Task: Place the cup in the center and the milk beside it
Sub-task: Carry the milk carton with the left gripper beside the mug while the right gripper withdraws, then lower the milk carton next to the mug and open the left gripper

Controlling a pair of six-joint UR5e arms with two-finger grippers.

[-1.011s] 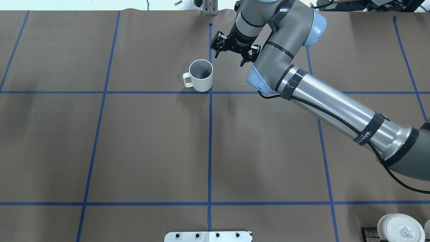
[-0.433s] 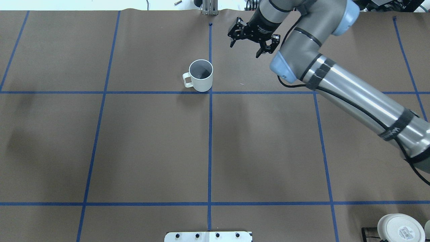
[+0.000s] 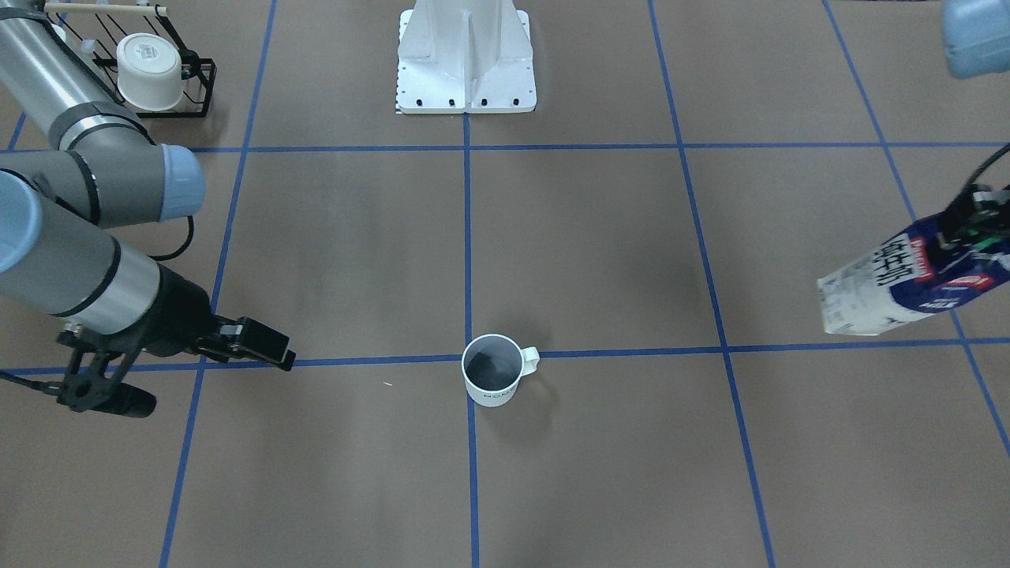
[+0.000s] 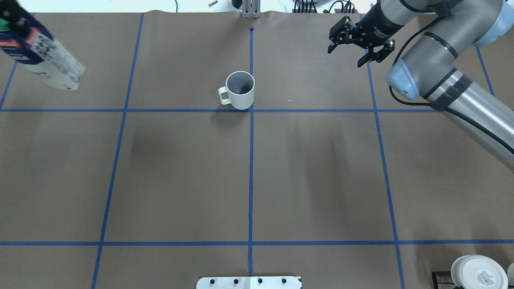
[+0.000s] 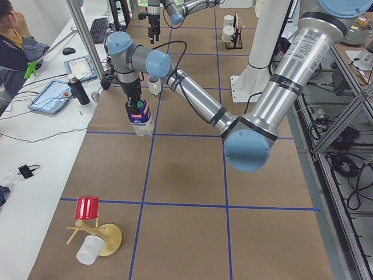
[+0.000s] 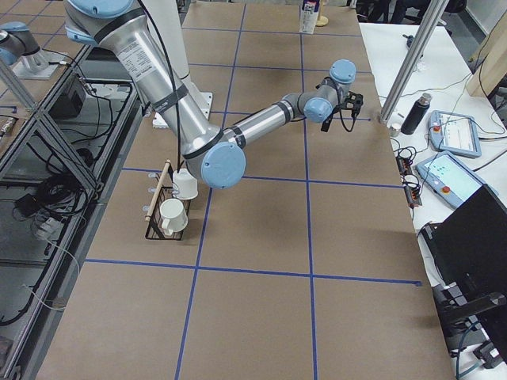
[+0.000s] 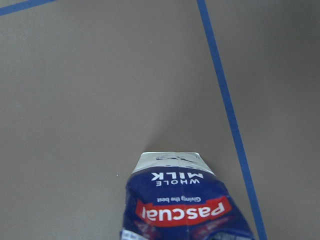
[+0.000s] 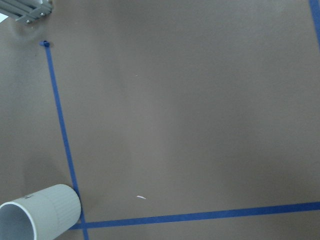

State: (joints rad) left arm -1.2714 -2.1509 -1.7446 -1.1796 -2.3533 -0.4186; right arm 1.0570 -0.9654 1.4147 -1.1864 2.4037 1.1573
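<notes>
overhead: the cup (image 4: 240, 90) stands upright just beside the center (image 4: 251, 110), in the corner on its far left side, with the handle pointing to the robot's left. the right gripper (image 4: 345, 57) hovers well to the right of the cup and farther back. its fingers are spread wide with nothing between them. the milk (image 4: 44, 60) hangs tilted at the view's upper left, well apart from the cup.

front-facing: the left gripper (image 3: 966, 225) is clamped on the milk's dark blue top. the carton's white base slants down toward the cup's side of the table, off the paper. the right gripper, on this view's left, is wide open and empty, with the cup well apart from it.

exterior left: the near arm holds the carton from above by its top, and the cup stands on the table beyond it.

exterior right: the right gripper sits out near the table's far edge, close to a metal post (image 6: 404, 71). a rack (image 6: 158, 207) with white mugs stands by the robot's base.

left wrist: the carton fills the lower middle with its "whole milk" lettering upside down. a blue tape line (image 7: 227, 110) runs just beside it, and no fingers show.

right wrist: the cup lies in the lower left corner, touching the crossing of tape. the fingers are out of frame.
</notes>
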